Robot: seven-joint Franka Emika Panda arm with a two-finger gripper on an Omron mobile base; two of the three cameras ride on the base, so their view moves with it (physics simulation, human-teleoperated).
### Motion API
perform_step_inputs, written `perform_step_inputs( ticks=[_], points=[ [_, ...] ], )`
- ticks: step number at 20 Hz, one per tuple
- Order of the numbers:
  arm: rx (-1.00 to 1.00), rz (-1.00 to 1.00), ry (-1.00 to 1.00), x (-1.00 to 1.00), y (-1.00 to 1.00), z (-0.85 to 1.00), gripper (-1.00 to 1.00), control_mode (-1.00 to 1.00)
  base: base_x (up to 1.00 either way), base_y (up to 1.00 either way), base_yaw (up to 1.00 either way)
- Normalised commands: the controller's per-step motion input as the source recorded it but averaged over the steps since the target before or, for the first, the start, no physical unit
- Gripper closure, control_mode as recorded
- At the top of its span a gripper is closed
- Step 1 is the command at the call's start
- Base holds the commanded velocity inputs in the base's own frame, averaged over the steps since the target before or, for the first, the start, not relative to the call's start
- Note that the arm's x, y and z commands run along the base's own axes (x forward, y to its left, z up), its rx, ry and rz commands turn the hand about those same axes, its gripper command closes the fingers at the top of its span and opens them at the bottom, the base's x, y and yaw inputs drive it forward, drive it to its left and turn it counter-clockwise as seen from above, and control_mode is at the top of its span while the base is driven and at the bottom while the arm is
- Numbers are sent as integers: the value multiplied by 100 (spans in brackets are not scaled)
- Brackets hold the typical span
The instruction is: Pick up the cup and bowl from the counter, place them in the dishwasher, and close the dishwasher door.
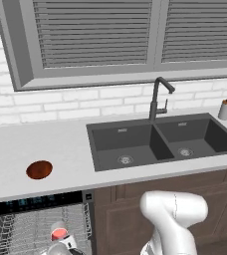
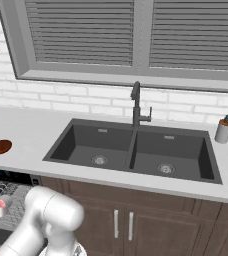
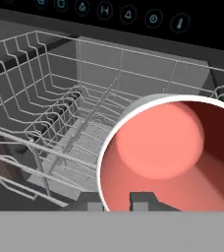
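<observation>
The white cup [image 3: 168, 147] with its salmon-red inside hangs over the grey wire rack [image 3: 60, 123] of the open dishwasher [image 1: 36, 201]. My gripper [image 3: 121, 203] is shut on the cup's rim, with one dark fingertip [image 3: 143, 199] inside it. The cup [image 1: 59, 232] shows low at the left of the left base view, with the gripper [image 1: 60, 247] just under it. It also shows at the left edge of the right base view, as the cup [image 2: 1, 202]. The reddish-brown bowl [image 1: 39, 169] sits on the counter [image 1: 16, 144] above the dishwasher. The dishwasher door is partly in view under the rack.
A dark double sink [image 1: 155, 142] with a black faucet [image 1: 158, 97] is set into the counter to the right. A soap dispenser [image 1: 226, 108] stands at the far right. Brown cabinet doors [image 2: 121, 222] run under the sink. The rack's upright wire tines [image 3: 79, 106] stand near the cup.
</observation>
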Motion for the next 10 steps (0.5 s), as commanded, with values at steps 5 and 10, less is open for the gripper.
perform_step_inputs(
  ticks=[5,10],
  points=[
    [2,0,18,21,-1,-16,100,-100,0,0,0],
    [1,0,6,17,-1,-22,-100,-100,0,0,0]
  ],
)
